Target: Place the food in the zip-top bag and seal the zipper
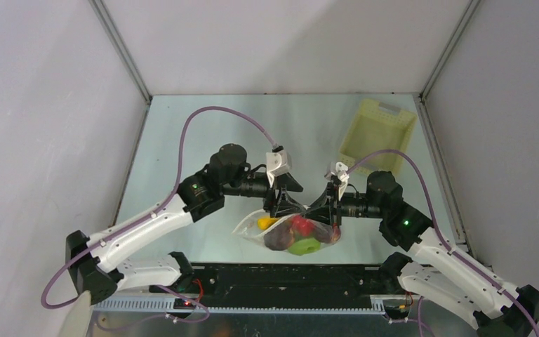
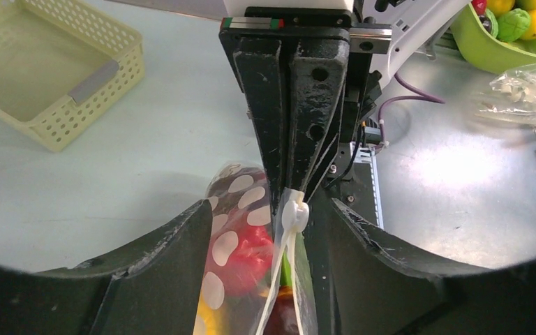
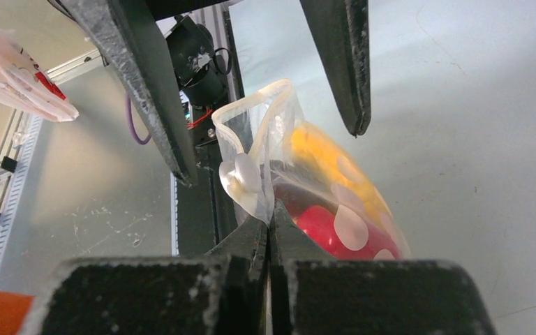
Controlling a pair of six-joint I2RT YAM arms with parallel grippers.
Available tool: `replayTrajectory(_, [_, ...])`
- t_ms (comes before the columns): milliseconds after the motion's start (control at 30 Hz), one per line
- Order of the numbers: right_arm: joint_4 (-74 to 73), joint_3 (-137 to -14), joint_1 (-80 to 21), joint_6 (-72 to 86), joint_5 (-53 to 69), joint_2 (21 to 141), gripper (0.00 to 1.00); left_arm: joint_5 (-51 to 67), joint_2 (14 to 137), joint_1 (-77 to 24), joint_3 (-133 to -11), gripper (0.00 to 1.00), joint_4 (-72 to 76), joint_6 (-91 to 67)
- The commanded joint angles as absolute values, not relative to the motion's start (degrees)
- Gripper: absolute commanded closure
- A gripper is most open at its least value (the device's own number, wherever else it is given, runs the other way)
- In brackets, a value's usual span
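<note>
The zip-top bag [image 1: 291, 237] lies near the table's front edge between my two grippers, with the food inside: a red piece [image 1: 300, 225], a yellow one [image 1: 267, 222], a maroon one [image 1: 278, 239] and a green one [image 1: 306, 246]. My right gripper [image 3: 271, 225] is shut on the bag's [image 3: 335, 209] top edge, just beside the white slider [image 3: 243, 172] of the zipper [image 3: 265, 120]. My left gripper [image 2: 271, 209] stands open, its fingers [image 2: 181, 244] straddling the bag [image 2: 230, 209] without pressing it. The zipper [image 2: 283, 269] and its slider [image 2: 294, 213] run between them.
A pale yellow perforated basket [image 1: 379, 132] stands at the table's back right, seen too in the left wrist view [image 2: 49, 70]. Off the table, a green bowl [image 2: 481, 56] of toy fruit and a crinkled plastic bag [image 2: 523, 94] lie beyond the metal rail [image 2: 366, 188].
</note>
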State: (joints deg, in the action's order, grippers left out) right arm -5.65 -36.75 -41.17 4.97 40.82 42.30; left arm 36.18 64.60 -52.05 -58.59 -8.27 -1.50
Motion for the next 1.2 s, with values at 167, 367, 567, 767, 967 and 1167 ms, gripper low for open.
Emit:
replayTrajectory(167, [-2.8, -40.6, -41.5, 11.3, 39.8, 41.9, 1.0, 38.1, 65.0, -53.9, -60.6, 0.37, -9.1, 3.3])
replayTrajectory(367, [-2.4, -40.6, -41.5, 11.8, 40.7, 41.3, 1.0, 37.4, 66.1, -54.2, -61.5, 0.43, -9.7, 3.9])
replayTrajectory(567, [-2.2, -40.6, -41.6, 12.0, 40.8, 41.5, 1.0, 37.5, 66.7, -54.4, -61.8, 0.54, -9.5, 4.0])
replayTrajectory(767, [-2.1, -40.6, -41.7, 12.0, 41.0, 41.9, 1.0, 37.4, 66.6, -54.5, -61.7, 0.57, -9.3, 3.9])
replayTrajectory(967, [-2.2, -40.6, -42.0, 12.2, 40.7, 42.4, 1.0, 37.4, 66.3, -54.7, -61.7, 0.59, -8.4, 3.4])
replayTrajectory(1167, [-1.9, -40.6, -42.2, 12.3, 40.1, 42.7, 1.0, 37.5, 66.1, -55.0, -61.7, 0.63, -8.5, 3.6])
